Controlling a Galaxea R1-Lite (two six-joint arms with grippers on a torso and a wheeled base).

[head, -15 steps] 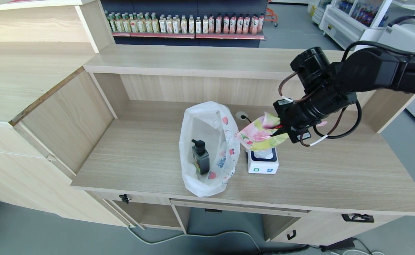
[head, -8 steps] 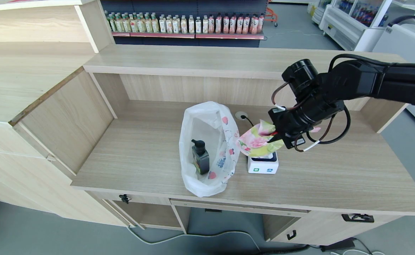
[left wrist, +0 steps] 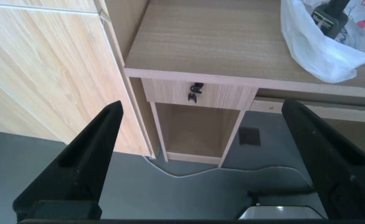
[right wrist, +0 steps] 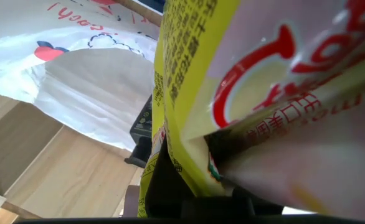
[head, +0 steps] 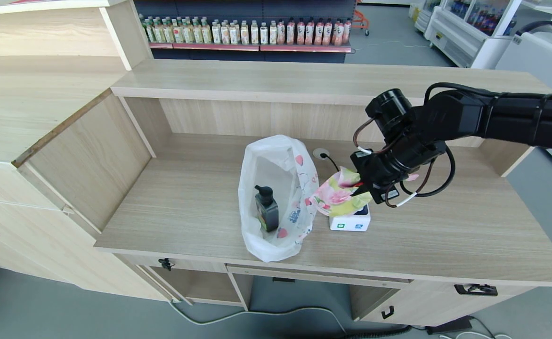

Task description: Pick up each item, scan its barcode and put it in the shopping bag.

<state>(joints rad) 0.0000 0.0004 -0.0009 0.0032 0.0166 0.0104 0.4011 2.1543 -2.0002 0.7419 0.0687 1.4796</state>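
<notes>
Right gripper (head: 364, 187) — clamped on snack packet (head: 335, 195) | just above scanner (head: 349, 224) | shopping bag (head: 250, 188) beside scanner | risk: limp packet snags bag rim — misses opening

The left hand (left wrist: 201, 107) hangs with its two dark fingers (left wrist: 76, 168) spread wide, facing the front of the light wooden counter (left wrist: 213, 37). From the hand, a small black drawer latch (left wrist: 196, 92) lies at 12 o'clock. The white plastic shopping bag (left wrist: 322, 59), holding a dark pump bottle (left wrist: 331, 14), sits at 1 o'clock.

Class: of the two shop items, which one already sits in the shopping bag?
The dark pump bottle stands in it; the flowery packet hangs in the right gripper over the scanner.
</notes>
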